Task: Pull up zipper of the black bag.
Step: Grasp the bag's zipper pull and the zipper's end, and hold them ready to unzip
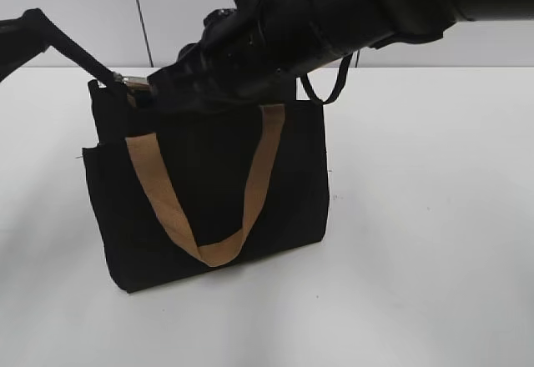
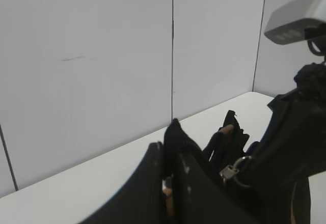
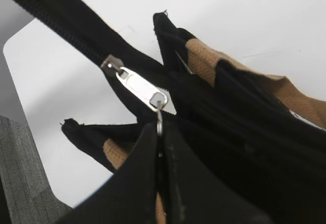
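The black bag stands upright on the white table, a tan handle hanging down its front. My left gripper is shut on the black fabric end of the zipper tape at the bag's top left corner; the left wrist view shows the fabric tip between its jaws. My right gripper reaches across to the same end and is shut on the flat metal pull tab. The silver slider sits on the taut zipper tape. It also shows in the left wrist view.
The white table extends around the bag. A pale panelled wall stands behind it. The right arm's bulky black link hangs over the bag's top. A second tan handle lies inside the bag's mouth.
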You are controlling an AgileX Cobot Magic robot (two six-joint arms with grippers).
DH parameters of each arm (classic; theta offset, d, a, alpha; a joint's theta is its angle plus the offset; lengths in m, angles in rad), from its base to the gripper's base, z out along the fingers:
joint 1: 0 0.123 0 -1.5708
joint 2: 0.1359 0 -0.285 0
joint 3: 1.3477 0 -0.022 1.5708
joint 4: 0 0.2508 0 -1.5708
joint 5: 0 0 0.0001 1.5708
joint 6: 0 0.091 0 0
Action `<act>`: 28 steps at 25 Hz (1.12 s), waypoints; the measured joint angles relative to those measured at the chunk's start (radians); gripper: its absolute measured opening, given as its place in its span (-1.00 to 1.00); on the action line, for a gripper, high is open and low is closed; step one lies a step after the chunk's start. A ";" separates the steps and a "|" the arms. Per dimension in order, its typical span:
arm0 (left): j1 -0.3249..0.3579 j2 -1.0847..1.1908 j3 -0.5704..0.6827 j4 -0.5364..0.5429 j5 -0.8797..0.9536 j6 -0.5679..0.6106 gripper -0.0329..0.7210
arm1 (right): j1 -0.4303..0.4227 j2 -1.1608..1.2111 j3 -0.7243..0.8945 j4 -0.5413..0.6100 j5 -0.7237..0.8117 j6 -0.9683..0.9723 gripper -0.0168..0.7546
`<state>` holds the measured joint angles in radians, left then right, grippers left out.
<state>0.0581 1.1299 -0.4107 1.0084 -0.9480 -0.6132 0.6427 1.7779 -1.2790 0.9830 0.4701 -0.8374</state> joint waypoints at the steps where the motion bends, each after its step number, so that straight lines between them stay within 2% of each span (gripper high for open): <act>1: 0.000 0.000 0.000 -0.001 0.002 0.000 -0.88 | -0.009 -0.006 -0.001 -0.004 0.014 0.012 -0.96; 9: 0.000 0.000 0.000 -0.041 0.017 0.000 -0.88 | -0.072 -0.008 -0.001 -0.080 0.103 0.121 -0.96; 18: -0.001 0.001 0.000 -0.060 0.029 0.000 -0.88 | -0.079 -0.008 -0.003 -0.177 0.107 0.230 -0.96; 28: -0.001 0.001 0.000 -0.083 0.061 0.000 -0.88 | -0.150 -0.045 -0.003 -0.243 0.125 0.274 -0.96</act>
<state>0.0571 1.1308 -0.4103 0.9257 -0.8866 -0.6132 0.4930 1.7334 -1.2821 0.7400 0.5955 -0.5632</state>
